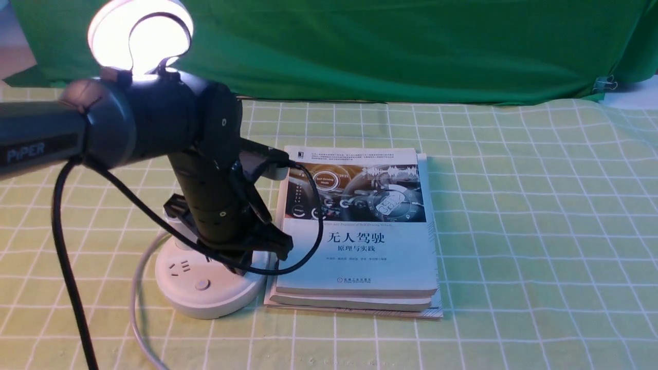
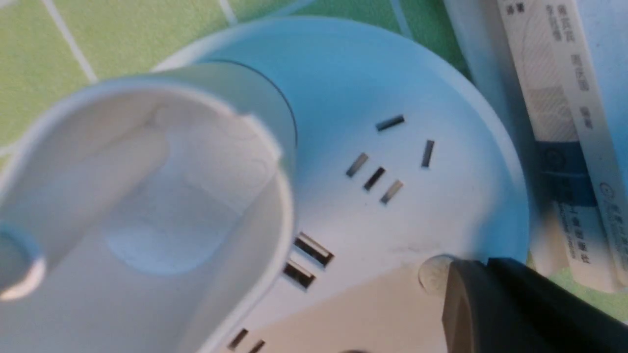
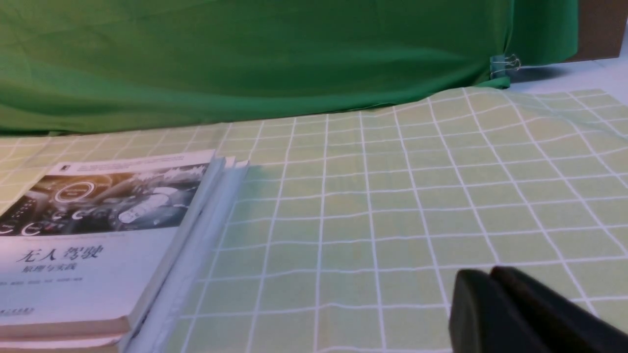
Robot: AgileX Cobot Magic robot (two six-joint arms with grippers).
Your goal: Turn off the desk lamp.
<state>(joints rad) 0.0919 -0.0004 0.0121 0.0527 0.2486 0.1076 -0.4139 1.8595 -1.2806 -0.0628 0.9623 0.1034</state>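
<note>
White lamp (image 1: 205, 290): we see it lit, head (image 1: 140, 36) upper left of the front frame, base (image 2: 392, 206) lower left, just beside the books (image 1: 360, 246).
Left gripper (image 2: 483, 274): closed, tip touching a round button (image 2: 431, 275) on the base.
Right gripper (image 3: 490, 284): closed, over checked cloth (image 3: 392, 196).

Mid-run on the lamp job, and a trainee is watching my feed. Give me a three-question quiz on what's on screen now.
1. True or false: the desk lamp is lit.
2. The left gripper has its tip at: A) a USB port, B) the round button, C) the cup holder.
3. Fill in: the right gripper is ___, holding nothing.
Key: 1 true, its head glows; 2 B; 3 shut.
</note>
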